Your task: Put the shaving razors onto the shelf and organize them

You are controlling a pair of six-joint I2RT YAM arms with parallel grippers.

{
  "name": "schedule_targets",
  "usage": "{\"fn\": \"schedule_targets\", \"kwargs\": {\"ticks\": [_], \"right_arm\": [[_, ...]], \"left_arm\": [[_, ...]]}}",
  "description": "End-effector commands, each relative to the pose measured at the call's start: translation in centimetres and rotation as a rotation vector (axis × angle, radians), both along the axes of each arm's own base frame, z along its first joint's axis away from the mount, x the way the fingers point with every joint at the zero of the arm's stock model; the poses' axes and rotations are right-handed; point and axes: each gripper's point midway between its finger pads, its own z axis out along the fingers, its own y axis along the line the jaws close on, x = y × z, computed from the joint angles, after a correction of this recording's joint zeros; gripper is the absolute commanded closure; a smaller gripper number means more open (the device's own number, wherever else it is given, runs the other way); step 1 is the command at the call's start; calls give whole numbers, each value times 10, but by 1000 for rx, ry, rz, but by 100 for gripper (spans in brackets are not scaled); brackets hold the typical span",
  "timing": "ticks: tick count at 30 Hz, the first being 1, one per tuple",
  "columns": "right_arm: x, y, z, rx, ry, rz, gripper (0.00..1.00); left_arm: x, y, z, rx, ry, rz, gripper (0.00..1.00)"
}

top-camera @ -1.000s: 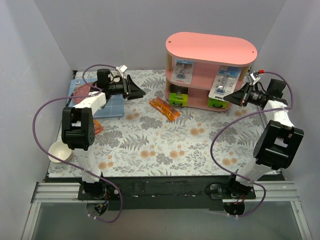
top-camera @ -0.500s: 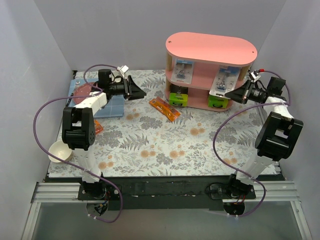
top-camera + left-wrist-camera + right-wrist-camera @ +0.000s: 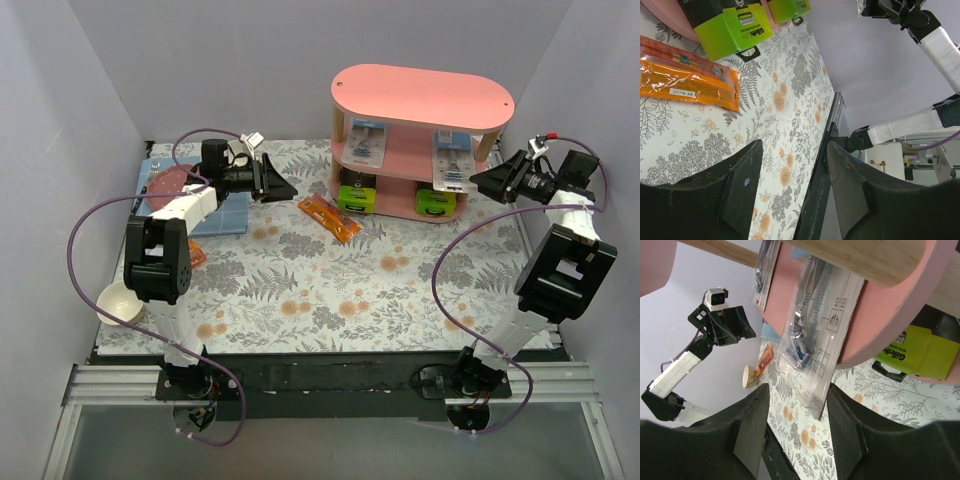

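A worktop [image 3: 330, 290] with a grey-and-orange floral cover fills the middle of the top view. An orange foil packet [image 3: 329, 218] lies slantwise on it at centre. At upper left a blue mat [image 3: 225, 212] carries a reddish disc [image 3: 165, 182]. A white bowl [image 3: 120, 300] sits at the left edge, with a smaller orange wrapper [image 3: 196, 255] above and to its right.

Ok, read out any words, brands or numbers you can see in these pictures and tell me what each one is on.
"Gillette": lime-green end of a razor box, left wrist view; finer print unreadable.
"Gille", cut off: second razor box, right wrist view.
Orange packet: white label too small to read.
Blister pack: card print blurred.
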Motion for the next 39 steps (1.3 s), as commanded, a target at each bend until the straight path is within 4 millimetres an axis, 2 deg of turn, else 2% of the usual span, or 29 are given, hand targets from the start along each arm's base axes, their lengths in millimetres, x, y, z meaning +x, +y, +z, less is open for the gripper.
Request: {"fn": "schedule_targets", "kwargs": {"ticks": [1, 8, 15, 25, 39], "right_arm": [[-13, 3, 8, -26, -14, -12, 43], [-27, 9, -6, -32, 32, -29, 44], [-25, 11, -2, -23, -2, -19, 69], [-18, 8, -9, 9, 14, -42, 85], [-17, 9, -8, 59, 6, -59, 89]], "left_arm": [[-12, 1, 33, -12, -90, -14, 46], [-14, 1, 32, -16, -84, -16, 46], [-16, 1, 30, -16, -83, -15, 46], [-18, 2, 23, 3, -77, -18, 46], [-19, 1, 8, 88, -103, -40, 46]]}}
